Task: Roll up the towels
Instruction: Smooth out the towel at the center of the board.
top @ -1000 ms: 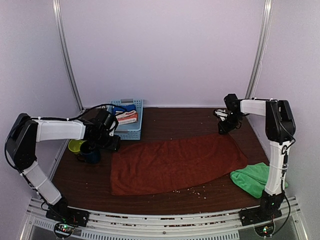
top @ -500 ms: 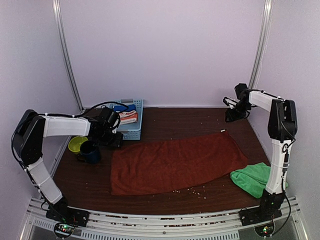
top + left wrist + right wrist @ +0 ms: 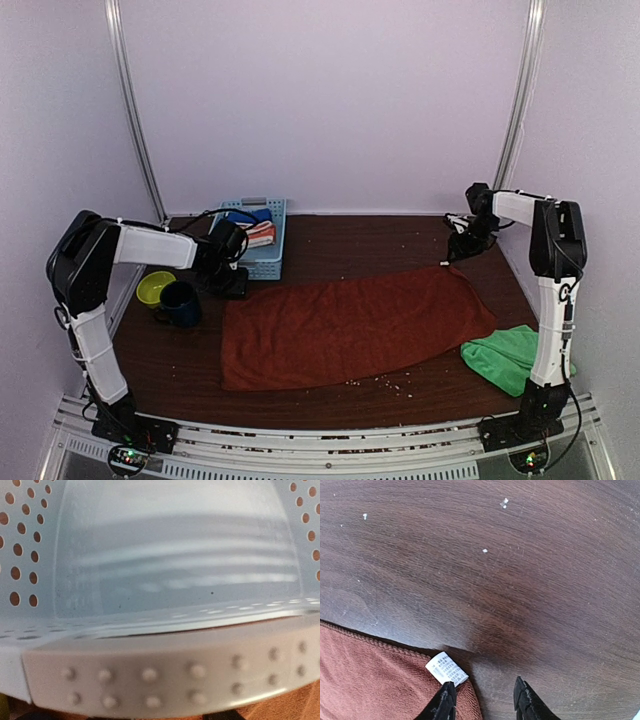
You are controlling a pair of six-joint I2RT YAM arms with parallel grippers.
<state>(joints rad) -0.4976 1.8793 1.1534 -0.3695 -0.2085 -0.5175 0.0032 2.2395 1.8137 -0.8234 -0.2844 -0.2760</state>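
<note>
While the rust towel (image 3: pixel 350 325) lay flat across the table (image 3: pixel 340 238), long axis left to right, the right gripper (image 3: pixel 485 702) hung spread over its far right corner; the left gripper (image 3: pixel 230 286), jaws part open, faced the basket (image 3: pixel 265 266).

Tabletop (image 3: pixel 360 238): dark brown wood grain, carrying every item below.
Basket (image 3: pixel 262 266): pale blue plastic with perforated walls, at the far left of the tabletop.
Blue cloth (image 3: pixel 250 215): inside the basket, toward its far end.
Striped cloth (image 3: pixel 258 236): white and orange, inside the basket, just nearer than the blue cloth.
Bowl (image 3: pixel 150 288): yellow-green, left of the basket.
Mug (image 3: pixel 184 304): dark blue, upright, close against the bowl's right side.
Crumbs (image 3: pixel 385 380): pale specks scattered on the near tabletop.
Walls (image 3: pixel 330 100): plain pale lilac panels.
Poles (image 3: pixel 135 110): metal uprights at the rear corners.
</note>
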